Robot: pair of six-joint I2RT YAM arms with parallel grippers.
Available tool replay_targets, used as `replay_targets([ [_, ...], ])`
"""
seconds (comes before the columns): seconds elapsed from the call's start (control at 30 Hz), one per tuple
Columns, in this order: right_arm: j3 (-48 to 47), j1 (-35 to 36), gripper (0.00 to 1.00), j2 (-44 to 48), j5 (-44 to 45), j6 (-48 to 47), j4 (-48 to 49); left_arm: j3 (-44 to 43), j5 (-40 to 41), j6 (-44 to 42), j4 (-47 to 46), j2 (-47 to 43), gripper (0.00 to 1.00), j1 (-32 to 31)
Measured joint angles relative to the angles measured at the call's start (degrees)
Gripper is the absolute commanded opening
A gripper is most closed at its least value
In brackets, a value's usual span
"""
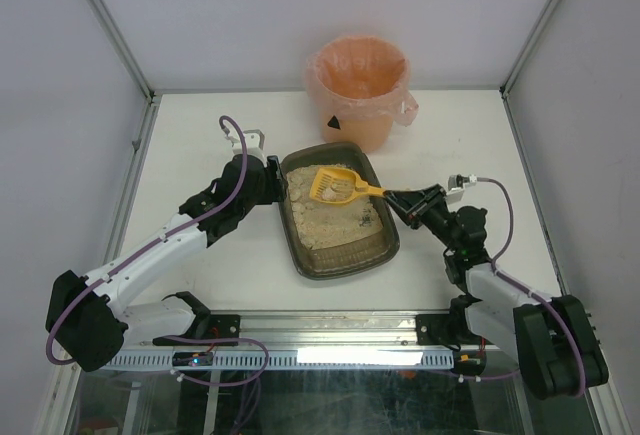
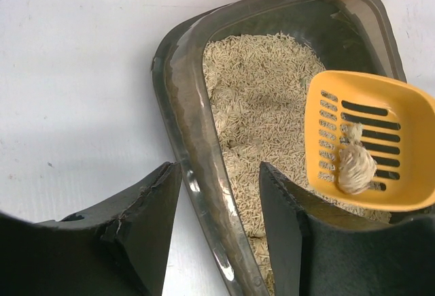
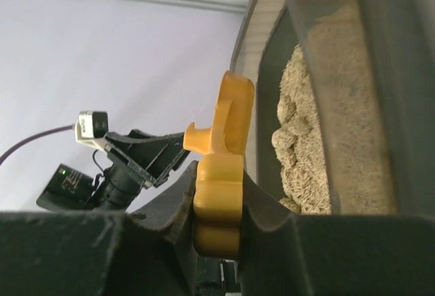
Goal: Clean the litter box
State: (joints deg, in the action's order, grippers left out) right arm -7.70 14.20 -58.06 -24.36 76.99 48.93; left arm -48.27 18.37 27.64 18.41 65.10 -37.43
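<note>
On the white table (image 1: 200, 145), midway between the two arms, the litter box (image 1: 335, 273) lies with its long axis running from the near edge toward the back, its far end leaning a little to the left. Bare table shows on both long sides and along the near short side, wider on the left than on the right. At the far right corner the room closes up, for the bucket (image 1: 360, 90) stands just beside the rim there.

The left claw (image 1: 272, 180) sits astride the left rim (image 2: 197, 139) near the far corner, one finger outside over the table and one inside over the litter (image 2: 258, 99) (whether the fingers pinch the wall or merely bracket it cannot be told).

The right claw (image 1: 392, 195) is clenched on the handle (image 3: 219, 187) of the scoop (image 1: 335, 185). The handle crosses the right rim and points right, and the head hangs over the far half of the box. A pale clump (image 2: 357, 167) rests on the slotted floor of the scoop (image 2: 370, 136). From the right wrist the dark box wall (image 3: 380, 71) rises close beside the claw (image 3: 217, 173), with heaped litter behind it.
</note>
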Motion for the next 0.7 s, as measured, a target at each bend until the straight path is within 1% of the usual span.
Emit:
replay_targets([
  [0.17,-0.2,0.7,0.00,-0.1,-0.1,-0.5,-0.7,0.0,0.0,0.0,0.0,-0.1,0.51,0.0],
  [0.53,-0.3,-0.8,0.00,2.0,0.9,-0.5,-3.4,0.0,0.0,0.0,0.0,-0.1,0.53,0.0],
  [0.7,-0.1,-1.2,0.00,1.0,0.0,0.2,-2.2,0.1,0.0,0.0,0.0,-0.2,0.53,0.0],
])
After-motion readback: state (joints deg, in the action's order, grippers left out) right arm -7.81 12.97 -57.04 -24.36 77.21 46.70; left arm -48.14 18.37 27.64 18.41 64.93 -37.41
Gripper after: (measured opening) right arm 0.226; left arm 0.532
